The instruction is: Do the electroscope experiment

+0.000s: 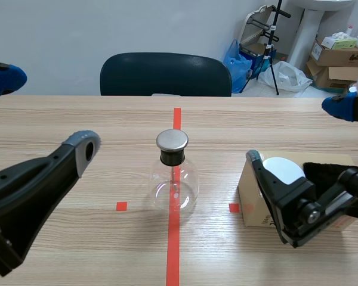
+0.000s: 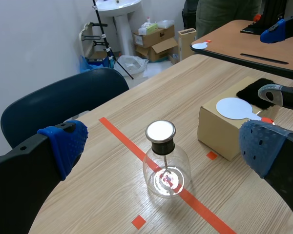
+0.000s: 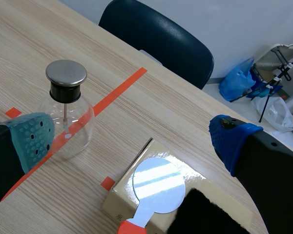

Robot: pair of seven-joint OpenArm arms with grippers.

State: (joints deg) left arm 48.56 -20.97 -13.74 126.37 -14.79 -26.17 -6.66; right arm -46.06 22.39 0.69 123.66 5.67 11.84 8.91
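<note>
The left gripper (image 2: 163,146) and right gripper (image 3: 132,141) hang with fingers spread wide. The electroscope (image 2: 162,163) stands on the tabletop (image 1: 77,119) ahead of the left gripper. A box (image 1: 250,199) ahead of the right gripper carries a disc (image 3: 157,185) and, perhaps, fur (image 3: 207,214).

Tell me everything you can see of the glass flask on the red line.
The clear round glass flask stands upright on the light wooden table, over the orange-red tape line. A black stopper plugs its neck, topped by a flat shiny metal disc. A thin metal rod hangs down inside. Nothing but the table touches it.
</note>
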